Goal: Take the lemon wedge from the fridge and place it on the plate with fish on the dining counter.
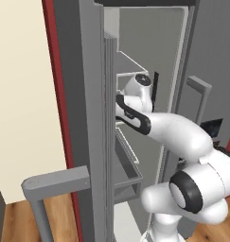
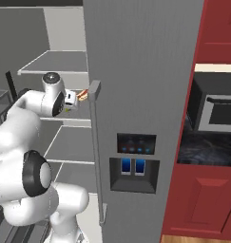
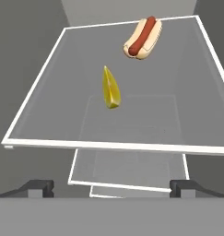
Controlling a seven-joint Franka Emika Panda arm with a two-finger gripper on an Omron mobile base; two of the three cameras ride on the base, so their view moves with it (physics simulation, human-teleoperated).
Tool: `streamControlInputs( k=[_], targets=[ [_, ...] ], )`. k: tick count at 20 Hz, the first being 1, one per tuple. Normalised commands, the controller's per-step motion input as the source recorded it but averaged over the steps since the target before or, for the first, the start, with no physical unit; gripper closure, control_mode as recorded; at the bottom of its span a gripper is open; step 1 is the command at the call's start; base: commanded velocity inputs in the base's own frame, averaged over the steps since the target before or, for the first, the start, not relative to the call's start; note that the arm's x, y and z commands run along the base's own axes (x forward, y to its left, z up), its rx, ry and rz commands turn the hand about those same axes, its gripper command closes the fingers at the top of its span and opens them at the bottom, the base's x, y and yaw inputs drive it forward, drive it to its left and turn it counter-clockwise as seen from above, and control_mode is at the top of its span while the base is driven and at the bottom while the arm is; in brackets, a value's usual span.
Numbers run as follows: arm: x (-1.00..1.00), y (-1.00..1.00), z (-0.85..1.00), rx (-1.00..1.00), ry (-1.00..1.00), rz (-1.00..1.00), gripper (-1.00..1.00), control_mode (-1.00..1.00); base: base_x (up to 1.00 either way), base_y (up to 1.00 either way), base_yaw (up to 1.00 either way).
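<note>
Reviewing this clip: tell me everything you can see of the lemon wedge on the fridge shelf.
The small bright yellow lemon wedge is a slender pointed sliver, glossy, with a slightly darker olive edge at its lower end. It lies flat on the grey, white-rimmed fridge shelf, near the shelf's middle, its tip toward the back wall. Nothing else touches it: the hot dog in a bun lies apart, farther back, and the open gripper hangs short of it.

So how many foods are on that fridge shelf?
2. The lemon wedge lies mid-shelf, and a hot dog sits apart from it near the back edge. Other shelves may hide more.
</note>
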Motion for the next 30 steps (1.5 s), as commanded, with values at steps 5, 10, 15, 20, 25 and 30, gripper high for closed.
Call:
streamControlInputs(
  k=[5, 10, 15, 20, 25, 30],
  targets=[
    [0.12, 0.0, -0.08, -0.01, -0.01, 0.04, -1.0, -1.0, 0.0, 0.0, 0.0],
    [0.24, 0.06, -0.15, -0.03, 0.0, 0.11, -1.0, -1.0, 0.0, 0.0, 0.0],
    [0.44, 0.09, -0.01, -0.01, 0.0, 0.01, -1.0, -1.0, 0.0, 0.0, 0.0],
    [0.4, 0.06, -0.17, -0.04, 0.0, 0.0, -1.0, -1.0, 0.0, 0.0, 0.0],
    [0.13, 0.01, 0.0, 0.0, 0.0, 0.0, -1.0, -1.0, 0.0, 0.0, 0.0],
    [0.02, 0.27, -0.11, -0.02, 0.0, 0.0, -1.0, -1.0, 0.0, 0.0, 0.0]
  ],
)
